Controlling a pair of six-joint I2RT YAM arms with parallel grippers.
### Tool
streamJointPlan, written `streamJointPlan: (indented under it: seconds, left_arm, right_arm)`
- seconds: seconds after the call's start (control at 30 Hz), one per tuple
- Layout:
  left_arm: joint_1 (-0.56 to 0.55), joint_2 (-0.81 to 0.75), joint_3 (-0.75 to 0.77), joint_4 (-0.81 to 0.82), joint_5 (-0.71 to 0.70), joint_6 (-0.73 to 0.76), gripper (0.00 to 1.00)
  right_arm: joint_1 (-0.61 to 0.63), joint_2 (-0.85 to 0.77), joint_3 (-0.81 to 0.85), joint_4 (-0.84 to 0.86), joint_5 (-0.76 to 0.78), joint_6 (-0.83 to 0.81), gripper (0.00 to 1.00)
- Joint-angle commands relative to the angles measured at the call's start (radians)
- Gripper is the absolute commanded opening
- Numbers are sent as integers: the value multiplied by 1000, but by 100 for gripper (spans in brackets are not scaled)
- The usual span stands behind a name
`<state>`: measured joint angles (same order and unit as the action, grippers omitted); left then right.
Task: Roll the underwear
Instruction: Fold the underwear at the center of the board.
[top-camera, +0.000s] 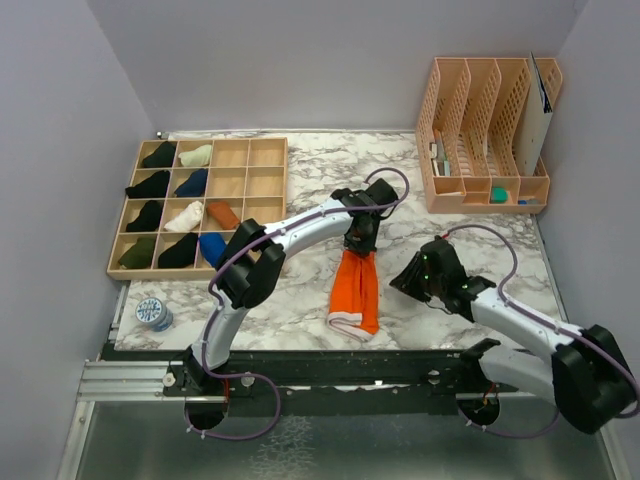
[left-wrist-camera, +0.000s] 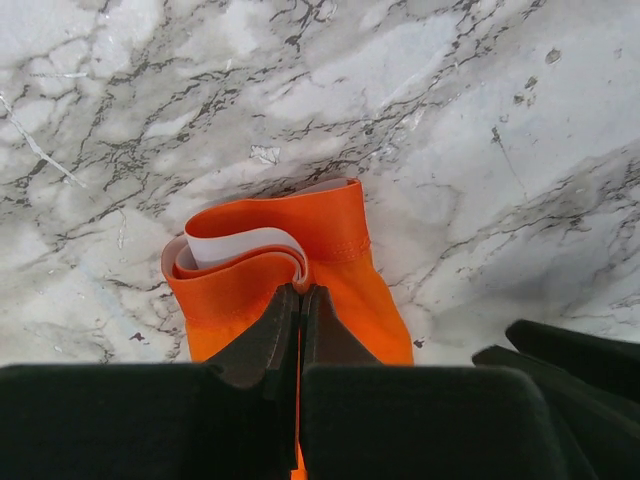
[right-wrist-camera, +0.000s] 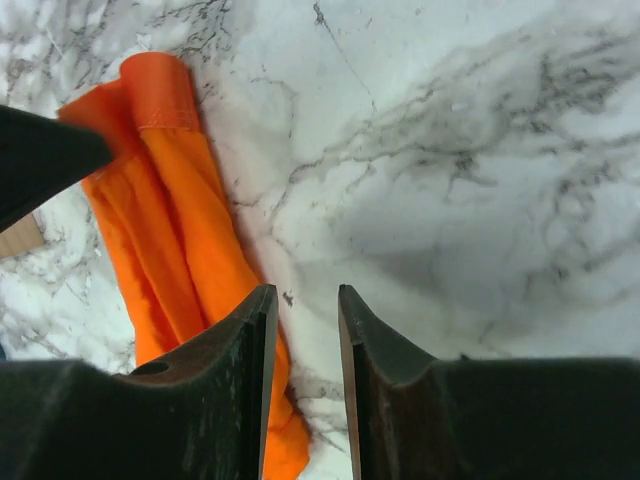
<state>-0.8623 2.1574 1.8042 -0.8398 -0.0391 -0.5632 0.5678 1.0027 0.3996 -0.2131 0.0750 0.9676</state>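
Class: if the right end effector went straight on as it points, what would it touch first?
The right end effector would likely meet the bare marble tabletop first, just beside the orange underwear, not the cloth.

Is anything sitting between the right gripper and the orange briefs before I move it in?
Nothing visible: only bare marble tabletop lies between the open, empty right gripper and the bright orange cloth briefs to its left. The left gripper pinches their far end.

The underwear lies in the middle of the worktop, with the left gripper on its far end and the right gripper beside it on the right. Behind stand a compartment tray at the left and a rack at the right. What is perhaps a tape roll lies at the front left.
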Motion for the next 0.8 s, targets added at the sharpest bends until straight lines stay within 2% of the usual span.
streamJointPlan:
  seconds: [0.0, 0.23, 0.53, 0.77]
  left_arm:
    - [-1, 9, 46, 3, 2, 12, 0]
    - [1, 9, 44, 4, 8, 12, 0]
    - [2, 21, 61, 4, 34, 9, 0]
    - [5, 14, 46, 5, 31, 9, 0]
  right_arm:
    - [-116, 155, 40, 196, -337, -182, 36]
    - [-213, 384, 131, 346, -466, -243, 38]
    - [-302, 643, 184, 576, -683, -215, 38]
    - [-314, 685, 142, 681, -695, -141, 40]
